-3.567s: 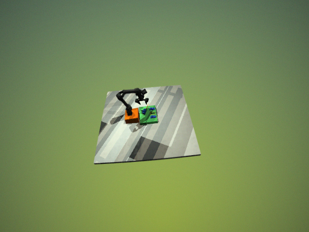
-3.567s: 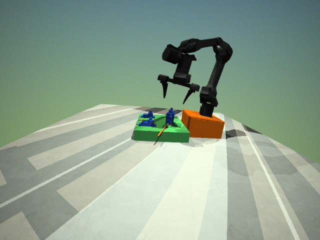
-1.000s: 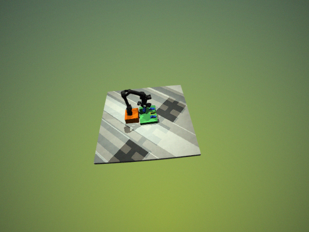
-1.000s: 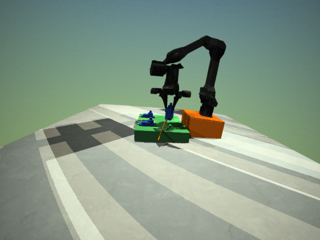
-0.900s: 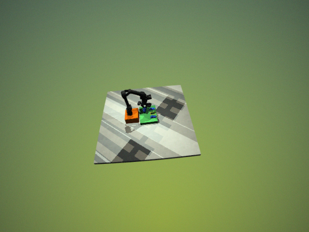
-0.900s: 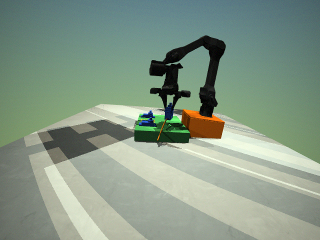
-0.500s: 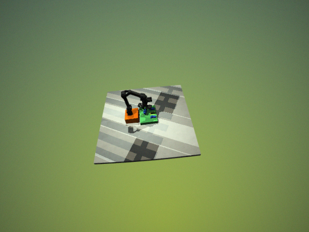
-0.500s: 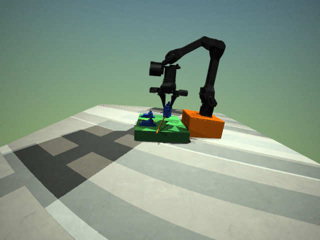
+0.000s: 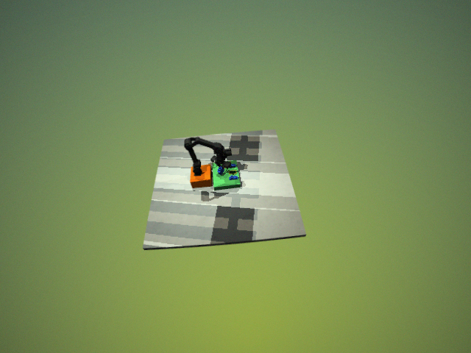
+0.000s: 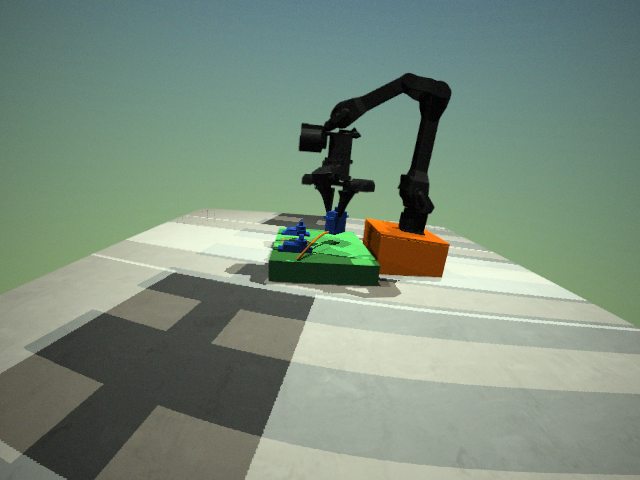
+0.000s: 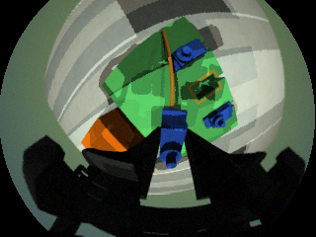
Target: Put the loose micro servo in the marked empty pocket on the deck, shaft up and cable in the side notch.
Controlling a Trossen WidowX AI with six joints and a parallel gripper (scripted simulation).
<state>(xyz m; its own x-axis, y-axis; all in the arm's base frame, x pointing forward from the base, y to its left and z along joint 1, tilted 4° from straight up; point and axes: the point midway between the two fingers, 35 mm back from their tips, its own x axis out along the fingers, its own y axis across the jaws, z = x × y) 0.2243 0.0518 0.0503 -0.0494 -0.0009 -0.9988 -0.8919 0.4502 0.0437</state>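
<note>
The loose blue micro servo point(image 9: 220, 170) point(image 10: 336, 223) point(image 11: 173, 135) is held upright above the deck, its output shaft pointing up. My gripper point(image 10: 334, 210) is shut on it, with one finger on each side. Its orange cable point(image 10: 313, 243) point(image 11: 172, 81) stretches away from the servo over the deck. The green deck point(image 9: 227, 183) point(image 10: 320, 271) point(image 11: 133, 105) has the empty pocket, marked by an orange outline point(image 11: 198, 102), to the right of the held servo in the wrist view. The pocket's side notch is too small to make out.
Two blue servos sit in the deck on either side of the pocket: one point(image 10: 298, 229) point(image 11: 219, 118) and another point(image 10: 295, 244) point(image 11: 188, 53). The orange block point(image 9: 200, 178) point(image 10: 408, 255) point(image 11: 106, 138) under the arm's base stands beside the deck.
</note>
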